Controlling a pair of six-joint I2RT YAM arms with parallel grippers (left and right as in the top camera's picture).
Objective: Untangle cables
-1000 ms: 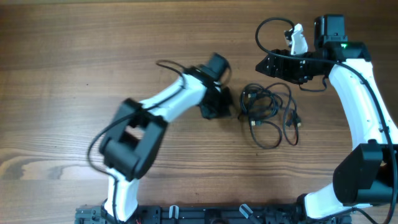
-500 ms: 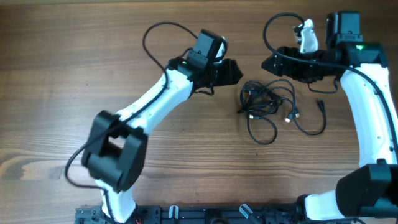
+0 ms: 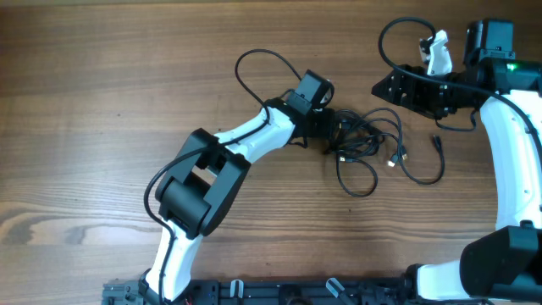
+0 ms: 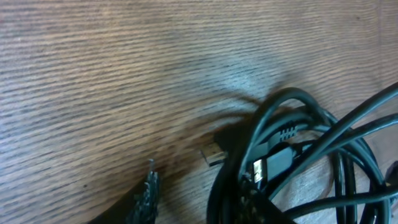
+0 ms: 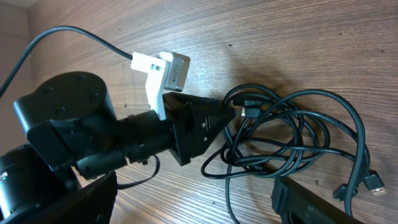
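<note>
cables [image 3: 366, 146] at 3 o'clock on table [image 3: 102, 76] | my left gripper [image 3: 329, 125] at their 9 o'clock edge, can't tell if gripping | right gripper [image 5: 194, 186] spread, empty | risk: snagging several strands drags heap, tightens knot

Brown wood-grain tbl [image 3: 93, 102]; soft glare

Robotics lab bench: white left arm [image 3: 254, 135], white right arm [image 3: 511, 161], wood-grain table [image 3: 85, 102].

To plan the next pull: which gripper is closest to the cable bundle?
The left gripper, right at the edge of the cables; the right gripper hovers apart from them.
</note>
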